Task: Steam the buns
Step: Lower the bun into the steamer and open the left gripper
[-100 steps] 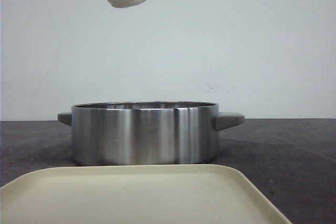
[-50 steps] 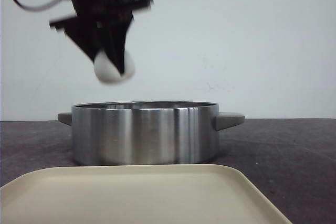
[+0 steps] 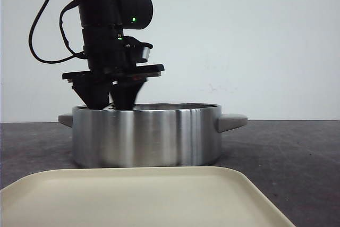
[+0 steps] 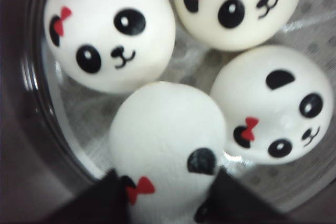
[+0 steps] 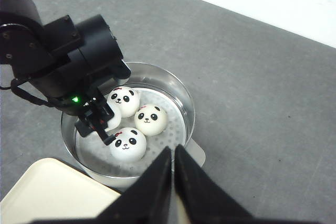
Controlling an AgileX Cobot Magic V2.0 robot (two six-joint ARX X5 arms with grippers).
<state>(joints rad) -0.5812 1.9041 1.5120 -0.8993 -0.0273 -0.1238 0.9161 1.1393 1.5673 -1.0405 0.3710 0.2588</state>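
Note:
A steel pot [image 3: 146, 134] stands mid-table. My left gripper [image 3: 111, 99] reaches down inside its left part, shut on a white panda bun [image 4: 168, 145] with a red bow, which is low in the pot on the dotted liner. In the left wrist view my gripper [image 4: 167, 192] grips this bun from both sides. Three more panda buns [image 4: 107, 30] [image 4: 236, 6] [image 4: 278, 103] lie around it. The right wrist view shows the pot [image 5: 181, 93], the three free buns [image 5: 124, 101] [image 5: 151, 119] [image 5: 128, 144] and the held one [image 5: 111, 119]. My right gripper [image 5: 173, 156] is shut and empty, high above the pot.
A cream tray [image 3: 138, 198] lies in front of the pot, near the table's front edge; it also shows in the right wrist view [image 5: 47, 192]. The pot has grey side handles [image 3: 231, 122]. The table top [image 5: 252, 77] is dark grey, with a white wall behind.
My left arm has come down from above the pot with the bun. The bun was high over the rim and is now inside the pot among the other three.

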